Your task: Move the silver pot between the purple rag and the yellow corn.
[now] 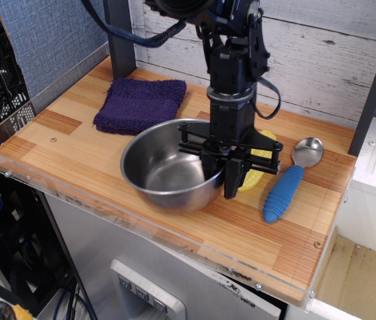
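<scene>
Jaws opening at silver pot [168,170] rim at 3 o'clock, between purple rag [139,103] and yellow corn [260,167]; release begun.

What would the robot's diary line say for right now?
gripper: opening at silver pot rim | pot: between purple rag and yellow corn | spoon: untouched

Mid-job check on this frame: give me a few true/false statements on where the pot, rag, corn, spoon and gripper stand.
1. The gripper is letting go of the silver pot at its right rim. True.
2. The purple rag lies inside the pot. False: it lies flat on the table, behind the pot to the left.
3. The yellow corn is partly hidden behind the gripper. True.
4. The blue-handled spoon sits left of the pot. False: it lies right of the corn.
</scene>
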Tool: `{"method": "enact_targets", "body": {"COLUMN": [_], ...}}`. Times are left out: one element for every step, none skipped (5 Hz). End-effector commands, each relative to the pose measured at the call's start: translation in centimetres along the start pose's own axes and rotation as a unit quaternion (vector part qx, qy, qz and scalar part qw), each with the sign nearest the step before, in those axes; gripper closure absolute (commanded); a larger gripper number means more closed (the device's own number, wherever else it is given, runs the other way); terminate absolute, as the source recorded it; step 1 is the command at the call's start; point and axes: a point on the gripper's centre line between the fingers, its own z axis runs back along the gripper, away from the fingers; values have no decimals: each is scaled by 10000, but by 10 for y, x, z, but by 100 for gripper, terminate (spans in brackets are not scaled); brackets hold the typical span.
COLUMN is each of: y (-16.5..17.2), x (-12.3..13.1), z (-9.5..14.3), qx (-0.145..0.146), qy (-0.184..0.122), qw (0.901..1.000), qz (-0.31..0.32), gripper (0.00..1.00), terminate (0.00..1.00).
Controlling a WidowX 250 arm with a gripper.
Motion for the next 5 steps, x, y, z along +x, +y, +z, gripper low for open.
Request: {"method": "enact_targets", "body": {"y": [6,-7,-15,-15,-7], "x": [2,1,-3,-7,-5], "z": [14,58,107,150,154], "qx": [-156,-28,195,444,534], "qy": [-21,-836,-1867,-2222,-2051], "qw": [9999,9962,9816,9735,9772], "qz": [71,-226,-340,-315,-121], "gripper": [0,0,0,0,0], "terminate": [0,0,0,0,0]}}
